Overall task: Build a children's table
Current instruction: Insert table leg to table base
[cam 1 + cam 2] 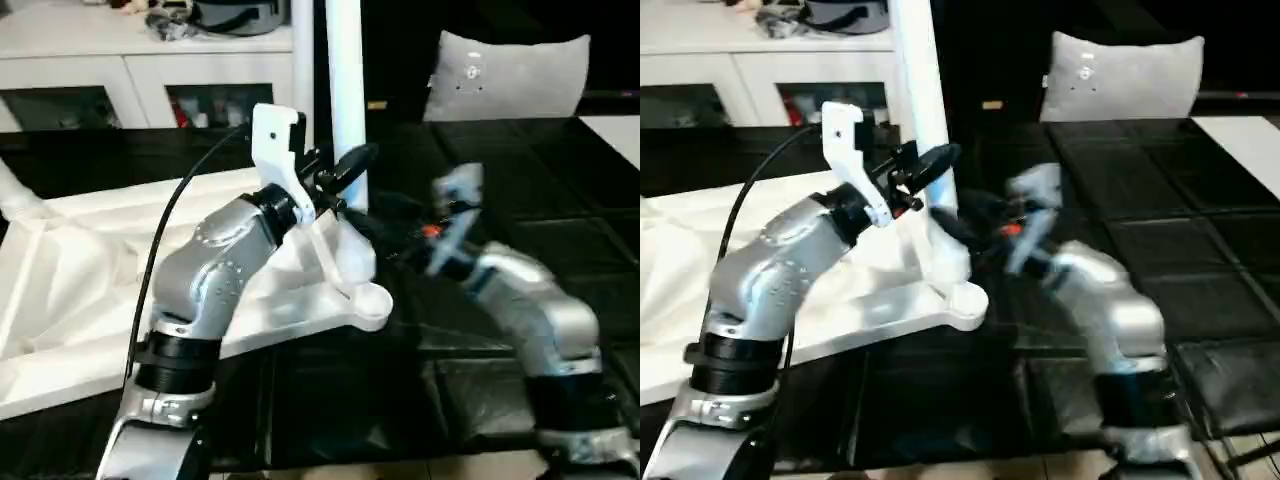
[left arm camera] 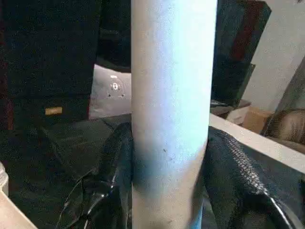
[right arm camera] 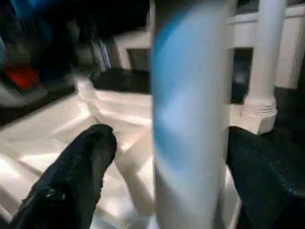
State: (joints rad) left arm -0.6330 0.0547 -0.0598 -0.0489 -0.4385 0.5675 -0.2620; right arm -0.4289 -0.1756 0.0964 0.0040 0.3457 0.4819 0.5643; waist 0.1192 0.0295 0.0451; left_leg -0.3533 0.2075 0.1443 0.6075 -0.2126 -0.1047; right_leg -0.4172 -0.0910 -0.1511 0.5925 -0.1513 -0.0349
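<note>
1. The left gripper [image 2: 170,191] clamps an upright white leg [image 2: 172,95], one black finger on either side.
2. The right gripper [image 3: 190,157] stands spread, the same leg between its fingers [image 3: 71,181] (gap visible on one side).
3. The tabletop [image 1: 100,260] lies underside up below both grippers, the leg rising from its near corner socket [image 1: 370,300].

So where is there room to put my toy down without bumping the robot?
The dark tiled floor between the grey cushion and the right gripper looks bare. It is crowded by the upright white leg, where the left gripper grips it over the tabletop.
</note>
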